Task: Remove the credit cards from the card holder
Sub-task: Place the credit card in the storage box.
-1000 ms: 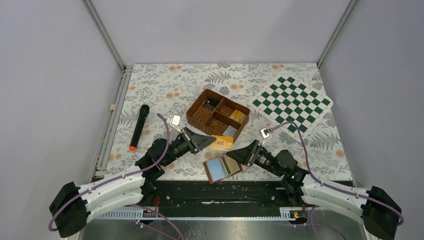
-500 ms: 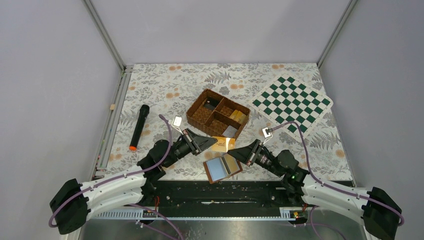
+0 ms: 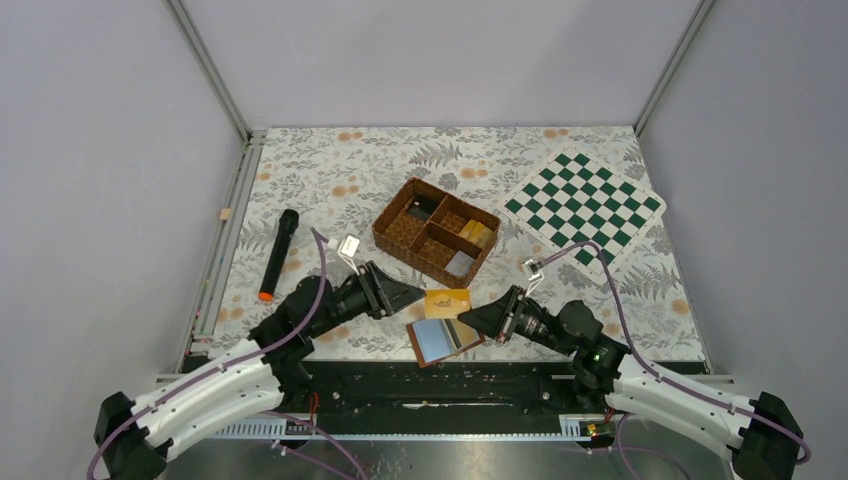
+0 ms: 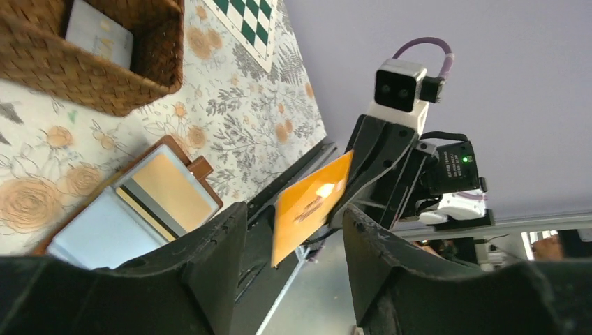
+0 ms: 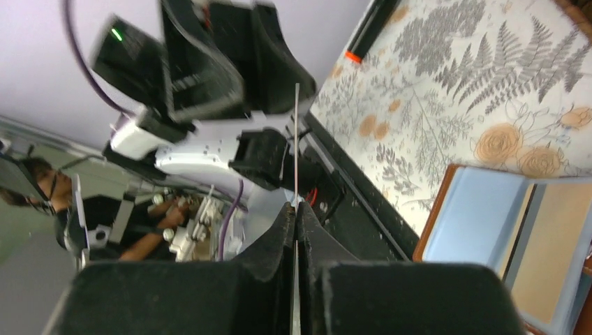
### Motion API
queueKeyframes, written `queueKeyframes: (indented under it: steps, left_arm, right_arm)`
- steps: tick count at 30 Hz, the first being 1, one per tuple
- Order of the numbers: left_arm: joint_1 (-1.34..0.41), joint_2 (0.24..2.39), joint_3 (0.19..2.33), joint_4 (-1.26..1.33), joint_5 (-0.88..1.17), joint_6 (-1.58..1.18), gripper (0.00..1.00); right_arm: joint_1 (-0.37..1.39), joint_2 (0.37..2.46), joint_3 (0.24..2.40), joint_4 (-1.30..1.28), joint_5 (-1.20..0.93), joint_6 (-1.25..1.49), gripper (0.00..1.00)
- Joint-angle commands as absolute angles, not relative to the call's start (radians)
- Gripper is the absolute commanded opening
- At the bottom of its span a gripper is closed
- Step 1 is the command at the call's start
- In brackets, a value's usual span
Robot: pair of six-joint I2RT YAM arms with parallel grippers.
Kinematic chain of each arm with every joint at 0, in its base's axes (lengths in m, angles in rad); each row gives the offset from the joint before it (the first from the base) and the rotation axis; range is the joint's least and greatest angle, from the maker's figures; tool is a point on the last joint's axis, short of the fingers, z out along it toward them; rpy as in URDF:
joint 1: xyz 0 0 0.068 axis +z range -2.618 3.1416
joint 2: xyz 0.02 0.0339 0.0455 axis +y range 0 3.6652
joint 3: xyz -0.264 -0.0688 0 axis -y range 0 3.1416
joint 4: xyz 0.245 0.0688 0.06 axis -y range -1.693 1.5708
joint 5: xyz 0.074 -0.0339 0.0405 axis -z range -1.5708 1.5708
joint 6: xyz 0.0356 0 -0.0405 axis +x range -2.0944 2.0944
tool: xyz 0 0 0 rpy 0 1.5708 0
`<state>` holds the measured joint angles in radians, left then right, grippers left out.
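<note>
The card holder [image 3: 445,340] lies open on the floral mat, brown outside with blue-grey pockets, and a tan credit card [image 4: 171,192] sits in its right half. A second, orange credit card [image 3: 447,302] hangs above it, and my right gripper [image 3: 468,318] is shut on its near edge. The right wrist view shows this card edge-on as a thin line [image 5: 296,139] rising from the shut fingers [image 5: 283,230]. My left gripper [image 3: 415,293] stands open just left of the card, its fingers [image 4: 216,265] apart and not touching the orange card [image 4: 311,206].
A woven brown basket [image 3: 400,240] with three compartments stands just behind the grippers. A green-and-white chessboard [image 3: 585,205] lies at the back right. A black microphone with an orange tip [image 3: 278,253] lies on the left.
The orange card has passed from left to right: the right gripper shut on it, then the left gripper opened and drew back to the left.
</note>
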<state>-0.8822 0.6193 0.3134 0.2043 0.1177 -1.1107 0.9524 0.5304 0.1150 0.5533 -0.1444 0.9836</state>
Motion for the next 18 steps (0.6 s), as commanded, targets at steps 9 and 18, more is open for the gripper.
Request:
queueKeyframes:
  steps: [9, 18]
  left_arm:
    - [-0.839, 0.787, 0.696, -0.310, 0.613, -0.670, 0.50]
    - [-0.848, 0.868, 0.650, -0.181, 0.761, -0.752, 0.37]
  right_arm:
    - [0.940, 0.651, 0.231, 0.524, -0.617, 0.861, 0.00]
    - [0.940, 0.714, 0.255, 0.569, -0.645, 0.871, 0.00]
